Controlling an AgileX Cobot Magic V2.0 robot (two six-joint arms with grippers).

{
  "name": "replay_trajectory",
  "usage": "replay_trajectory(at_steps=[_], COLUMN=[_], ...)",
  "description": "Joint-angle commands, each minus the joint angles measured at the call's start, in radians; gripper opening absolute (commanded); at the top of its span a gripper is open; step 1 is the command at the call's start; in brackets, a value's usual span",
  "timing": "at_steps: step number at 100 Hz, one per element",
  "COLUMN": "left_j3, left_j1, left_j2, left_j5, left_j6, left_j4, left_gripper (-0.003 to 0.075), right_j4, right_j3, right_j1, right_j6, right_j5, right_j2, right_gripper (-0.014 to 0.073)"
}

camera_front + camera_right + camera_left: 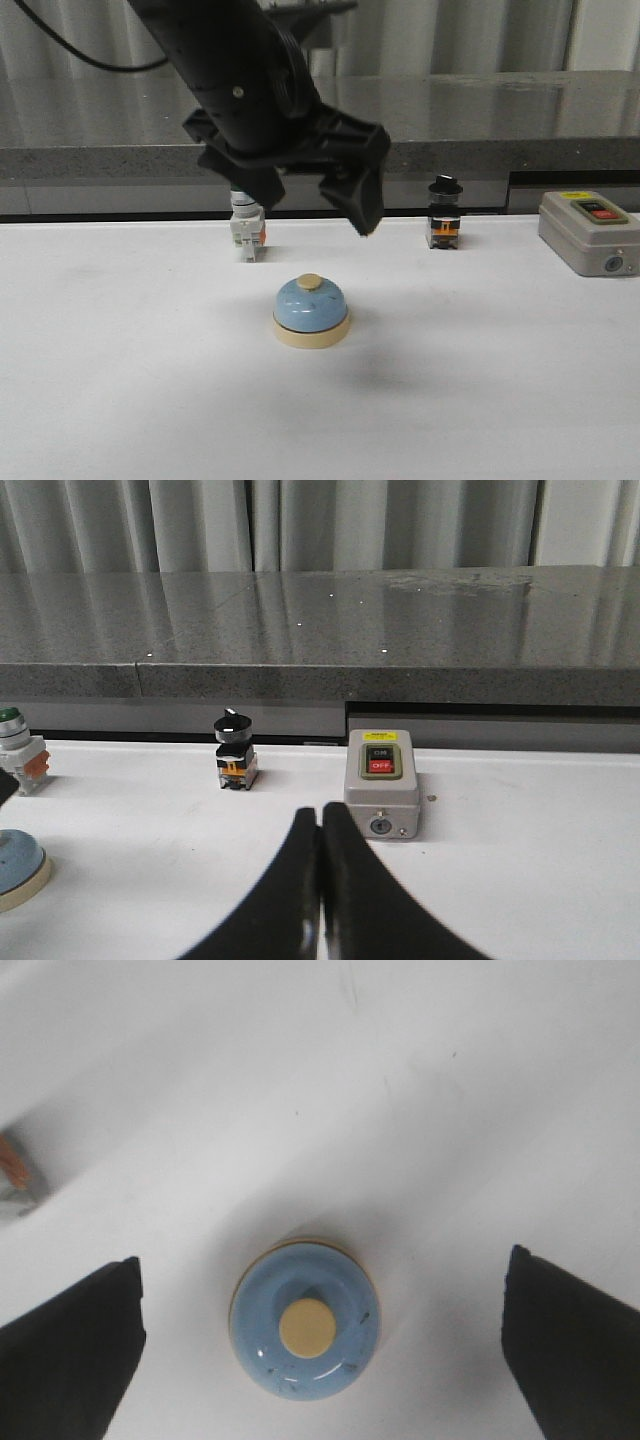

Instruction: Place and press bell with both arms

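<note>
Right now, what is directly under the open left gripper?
The bell sits on the white table beneath the left gripper, untouched, its cream button showing. The gripper hides part of the green-capped switch behind.

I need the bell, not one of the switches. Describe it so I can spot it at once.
On the white table, look near the middle, directly below the open left gripper. The bell sits alone there, in front of the row of switches by the back edge. Only it is a light-blue dome on a cream base, with a cream button on top.
</note>
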Motion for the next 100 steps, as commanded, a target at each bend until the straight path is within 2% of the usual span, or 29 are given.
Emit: replay_trajectory(at_steps=[1, 16, 63, 77, 100], left_j3=[-0.009, 0.061, 0.432, 0.550, 0.710], left_j1=[0.021, 0.090, 0.444, 0.492, 0.494], left_j2=[-0.117, -0.226, -0.622, -0.750, -0.973], left_j5=[-0.042, -0.073, -0.174, -0.219, -0.224], left_j6=[0.002, 0.002, -0.017, -0.017, -0.017], left_j4=[0.008, 0.010, -0.015, -0.046, -0.047], left_gripper=[0.0692, 0.0692, 0.0692, 0.0692, 0.0691], right_j4=[-0.013, -0.013, -0.013, -0.013, -0.013], right_j3=[-0.015, -0.015, -0.015, -0.015, -0.015], right_j1=[-0.007, -0.007, -0.007, -0.007, -0.007], right_j6=[-0.004, -0.004, -0.004, -0.004, -0.004], right_j5=[-0.084, -0.084, -0.084, -0.084, -0.084], right_j2=[-0.019, -0.019, -0.019, -0.019, -0.019], right_gripper=[-0.0060, -0.0060, -0.0060, -0.0060, -0.0060])
